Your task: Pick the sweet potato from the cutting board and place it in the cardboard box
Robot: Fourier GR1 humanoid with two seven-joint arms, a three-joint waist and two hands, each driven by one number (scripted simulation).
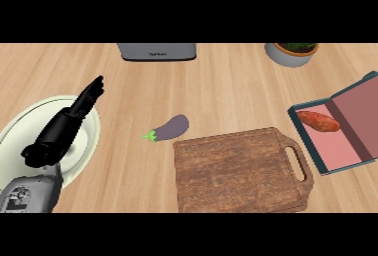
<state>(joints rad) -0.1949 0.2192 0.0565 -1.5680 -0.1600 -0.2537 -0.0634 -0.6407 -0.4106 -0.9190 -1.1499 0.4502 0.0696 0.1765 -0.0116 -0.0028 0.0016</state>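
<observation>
The orange-red sweet potato lies inside the open box, on its pink floor near the far left corner. The box has teal walls and stands at the right edge. The brown wooden cutting board with a handle slot on its right side has nothing on it. My left hand hangs over a plate at the left, its fingers straight and pointing away, holding nothing. My right hand does not show.
A pale green plate lies under the left hand. A purple eggplant rests just beyond the board's far left corner. A grey appliance and a potted plant stand at the counter's far edge.
</observation>
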